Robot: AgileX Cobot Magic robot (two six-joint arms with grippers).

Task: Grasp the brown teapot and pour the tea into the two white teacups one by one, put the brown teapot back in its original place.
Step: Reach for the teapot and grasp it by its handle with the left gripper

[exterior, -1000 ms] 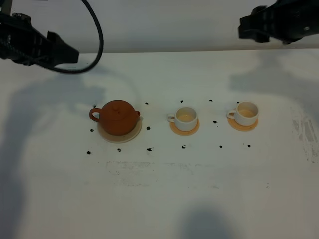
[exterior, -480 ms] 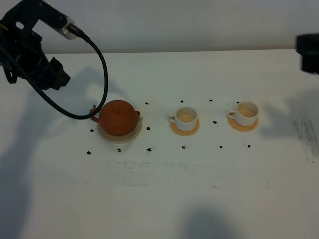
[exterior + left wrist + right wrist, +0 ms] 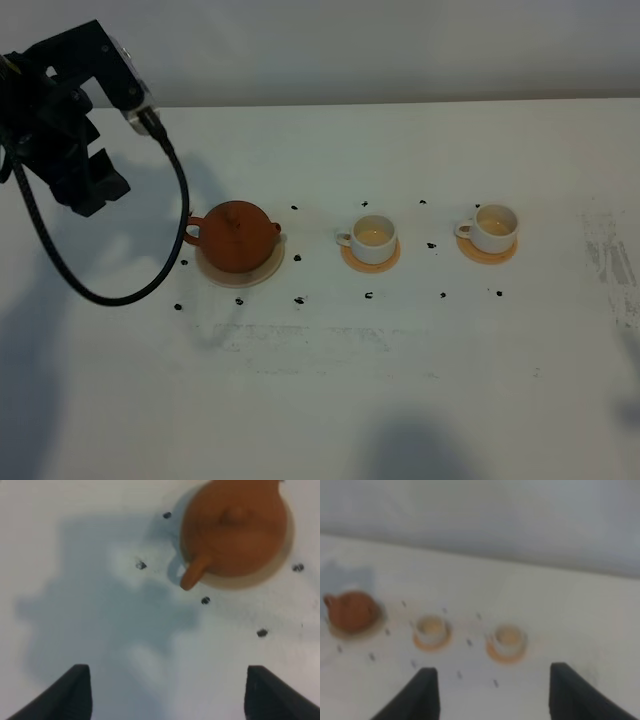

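The brown teapot (image 3: 237, 236) sits lidded on its beige saucer (image 3: 241, 275), left of centre, with its loop handle toward the left. Two white teacups (image 3: 372, 236) (image 3: 494, 227) stand to its right on orange-tan coasters, and both look tan inside. My left gripper (image 3: 92, 188) hovers above the table, up and left of the teapot, apart from it. In the left wrist view that left gripper (image 3: 165, 695) is open and empty, with the teapot (image 3: 235, 527) ahead. The right gripper (image 3: 495, 695) is open and empty too, looking from afar at the teapot (image 3: 351, 610) and the cups (image 3: 431, 628) (image 3: 509, 638). The exterior view does not show the right arm.
A black cable (image 3: 110, 292) hangs in a loop from the left arm, down beside the teapot's handle. Small black marks (image 3: 298, 299) dot the white table (image 3: 330, 400) around the saucer and coasters. A pale wall (image 3: 400, 40) runs behind the table's far edge.
The left arm has swung down toward the table and closer to the teapot's left side. The right arm has drawn off to the right, out of the exterior view.
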